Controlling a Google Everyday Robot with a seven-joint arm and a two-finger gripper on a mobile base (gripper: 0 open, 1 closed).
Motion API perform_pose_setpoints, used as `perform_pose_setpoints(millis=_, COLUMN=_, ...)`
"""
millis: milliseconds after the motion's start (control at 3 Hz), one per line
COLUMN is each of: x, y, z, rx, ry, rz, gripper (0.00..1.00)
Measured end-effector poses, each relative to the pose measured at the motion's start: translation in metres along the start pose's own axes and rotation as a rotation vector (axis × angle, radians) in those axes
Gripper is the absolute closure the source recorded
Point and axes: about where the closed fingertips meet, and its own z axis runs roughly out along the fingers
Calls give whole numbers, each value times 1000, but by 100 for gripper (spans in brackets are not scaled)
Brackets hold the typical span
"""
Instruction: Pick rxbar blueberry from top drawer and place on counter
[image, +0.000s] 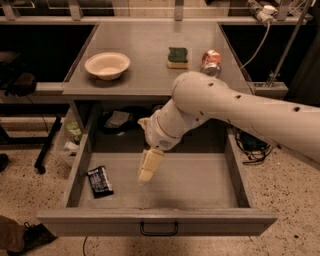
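Observation:
The rxbar blueberry (100, 181) is a small dark wrapper with white print, lying flat in the front left corner of the open top drawer (200, 182). The drawer front (240, 223) has a small dark wire handle (158, 229). My gripper (148, 166) hangs inside the drawer near its middle, pointing down, to the right of the bar and apart from it. It holds nothing. The grey counter (145, 60) lies above and behind the drawer.
On the counter stand a white bowl (107, 65), a green-and-yellow sponge (178, 57) and a red-and-white can (211, 62). My big white arm (240, 112) crosses over the drawer's right half. Cables (252, 145) lie on the floor to the right. A shoe (30, 236) shows at bottom left.

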Motion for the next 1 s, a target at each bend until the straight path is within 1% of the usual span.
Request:
perform_pose_setpoints(millis=333, x=-3, y=-3, z=45, rx=-50, ry=-57, rz=-1, gripper=0)
perform_pose_setpoints(millis=667, x=-17, y=-1, z=79, rx=-79, ry=-101, rz=27, gripper=0)
perform_pose_setpoints(millis=1000, x=-29, y=3, z=98, rx=-73, ry=-126, rz=80, gripper=0)
